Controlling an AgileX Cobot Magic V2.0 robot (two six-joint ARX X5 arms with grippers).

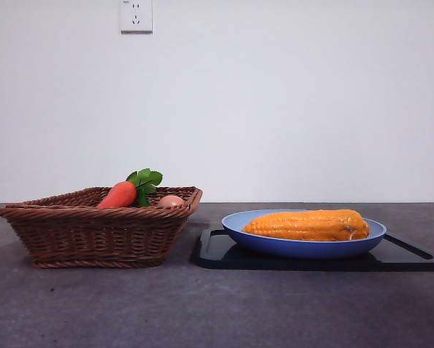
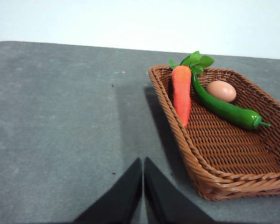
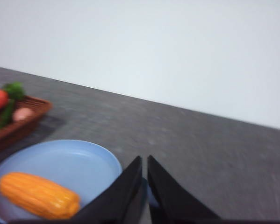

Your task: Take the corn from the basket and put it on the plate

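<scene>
1. The corn [image 1: 307, 225] lies on its side in the plate [image 1: 238, 226], a long orange-yellow cob with bumpy kernel rows and rounded ends, covering less than half of the plate's inside.
2. The plate is round, shallow and matte blue with a raised rim; it sits on a flat black rectangular tray [image 1: 217, 254], whose edges show on both sides of it in the front view.
3. The basket [image 1: 79, 235] stands just beside the tray, dark-brown woven wicker with flaring sides and a braided rim.
4. From the front only a red-orange carrot [image 1: 119, 194] with green leaves and the top of a pale egg [image 1: 171, 200] rise above the basket's rim.
5. The left wrist view looks down into the basket and adds a glossy green chili pepper [image 2: 224, 109] lying slantwise between carrot and egg, on the open woven floor.
6. The left gripper [image 2: 143, 165] hangs above the grey speckled table [image 2: 60, 130] near the basket's corner, its black jaws pressed together on nothing.
7. The right gripper [image 3: 144, 163] is moving high above the table, well apart from the cob, jaws likewise together and empty; that view is blurred.
8. Neither arm appears in the front view.
</scene>
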